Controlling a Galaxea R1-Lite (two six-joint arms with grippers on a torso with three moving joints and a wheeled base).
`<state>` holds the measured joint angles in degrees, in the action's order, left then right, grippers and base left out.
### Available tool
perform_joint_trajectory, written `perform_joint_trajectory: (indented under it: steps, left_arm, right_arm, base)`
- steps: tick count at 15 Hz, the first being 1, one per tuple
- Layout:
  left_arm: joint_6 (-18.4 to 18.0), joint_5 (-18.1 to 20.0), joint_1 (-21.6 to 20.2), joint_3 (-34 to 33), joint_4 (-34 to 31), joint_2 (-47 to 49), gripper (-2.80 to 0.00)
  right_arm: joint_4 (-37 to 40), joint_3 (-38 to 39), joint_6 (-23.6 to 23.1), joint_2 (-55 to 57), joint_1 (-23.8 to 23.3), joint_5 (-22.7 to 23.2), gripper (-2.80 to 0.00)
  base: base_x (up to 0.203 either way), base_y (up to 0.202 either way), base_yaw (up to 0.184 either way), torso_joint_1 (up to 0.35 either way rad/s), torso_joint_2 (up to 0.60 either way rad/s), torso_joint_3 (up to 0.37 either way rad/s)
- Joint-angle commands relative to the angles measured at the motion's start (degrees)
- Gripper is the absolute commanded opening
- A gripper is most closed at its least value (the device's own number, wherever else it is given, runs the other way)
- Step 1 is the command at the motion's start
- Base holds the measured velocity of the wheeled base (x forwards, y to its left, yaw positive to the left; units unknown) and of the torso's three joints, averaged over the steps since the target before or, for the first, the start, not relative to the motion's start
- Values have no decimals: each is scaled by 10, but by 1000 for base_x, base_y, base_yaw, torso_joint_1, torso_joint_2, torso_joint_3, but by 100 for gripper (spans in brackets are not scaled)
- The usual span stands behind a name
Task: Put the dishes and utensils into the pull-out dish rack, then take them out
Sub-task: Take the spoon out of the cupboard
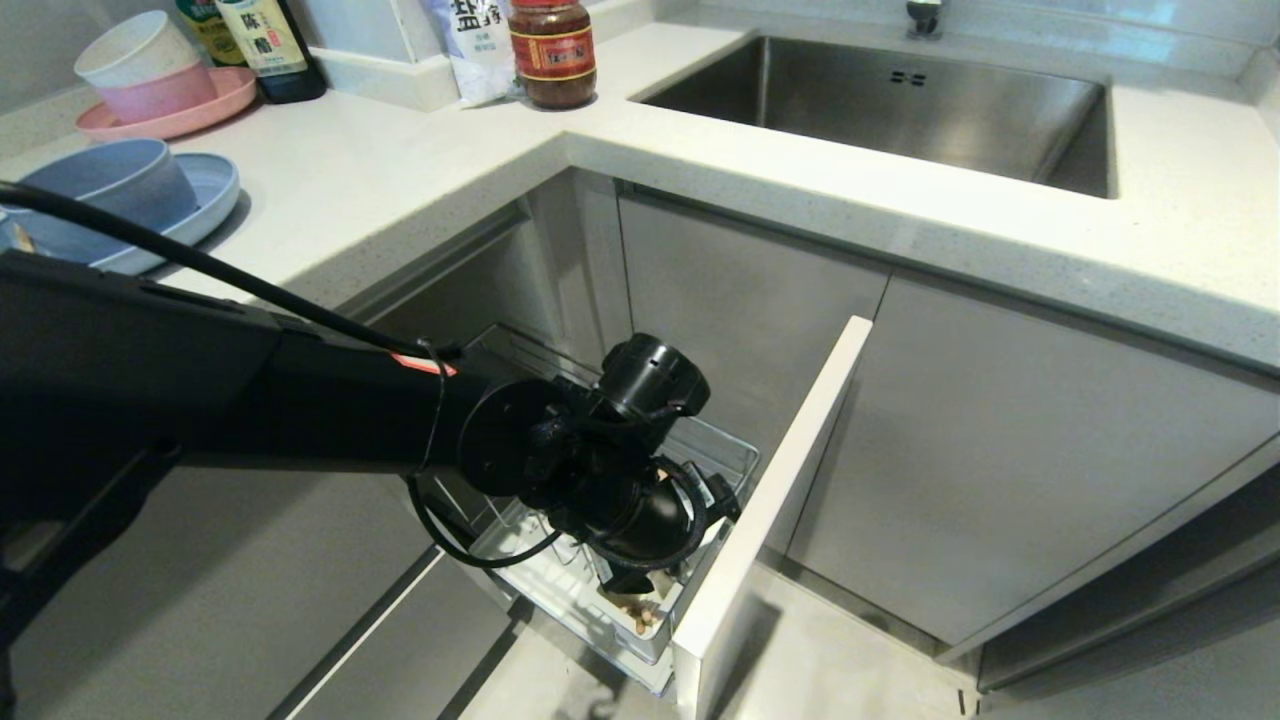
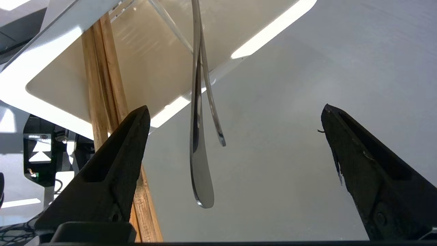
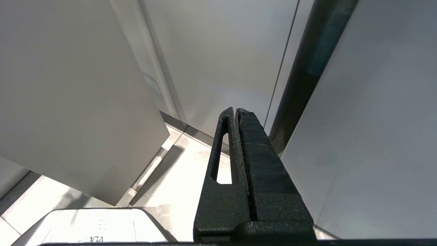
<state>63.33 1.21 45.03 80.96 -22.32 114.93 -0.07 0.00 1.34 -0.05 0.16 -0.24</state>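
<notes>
Two metal handles, the fork [image 2: 214, 116] and the spoon [image 2: 199, 171], are standing together in the white utensil cup [image 2: 68, 68] of the pull-out dish rack [image 1: 560, 580], with the wooden chopsticks [image 2: 104, 89] leaning beside them in the same cup. The left gripper [image 2: 235, 116] is hanging just over that cup at the near end of the rack, its fingers spread wide and gripping nothing; the two metal handles are showing in the gap between them, while the chopsticks are passing behind one finger [image 2: 116, 164]. The rack is standing pulled out from under the counter, its pale front panel [image 1: 770, 500] sitting at the right end.

On the counter to the far left, the blue-grey bowl [image 1: 110, 190] is resting on the light-blue plate [image 1: 205, 200]. Farther back, stacked pink and white bowls [image 1: 140, 65] are sitting on a pink plate [image 1: 200, 110]. Beside them are standing a dark bottle [image 1: 270, 45] with a Chinese-character label, a white bag [image 1: 470, 45] also printed in Chinese, and a red-labelled jar [image 1: 553, 55] whose writing is too small to read. The sink [image 1: 900, 110] is lying to the far right.

The right gripper [image 3: 237, 112] is hanging low by the cabinet fronts, its fingers pressed together and empty.
</notes>
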Motion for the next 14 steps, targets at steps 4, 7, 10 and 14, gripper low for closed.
perform_joint_trajectory:
  steps: [4, 7, 10, 14]
  left_arm:
    - [2, 1, 0, 0, -2, 1, -280]
    - [2, 2, 0, 1, -3, 1, -280]
    - [2, 2, 0, 1, -2, 2, -280]
    - [1, 2, 0, 2, -2, 2, -280]
  right_arm:
    - [0, 1, 0, -2, 0, 0, -280]
    - [0, 1, 0, -2, 0, 0, -280]
    - [0, 1, 0, -2, 0, 0, -280]
    - [0, 1, 1, -2, 0, 0, -280]
  base:
    - [0, 0, 0, 0, 0, 0]
    - [0, 0, 0, 0, 0, 0]
    - [0, 0, 0, 0, 0, 0]
    - [0, 0, 0, 0, 0, 0]
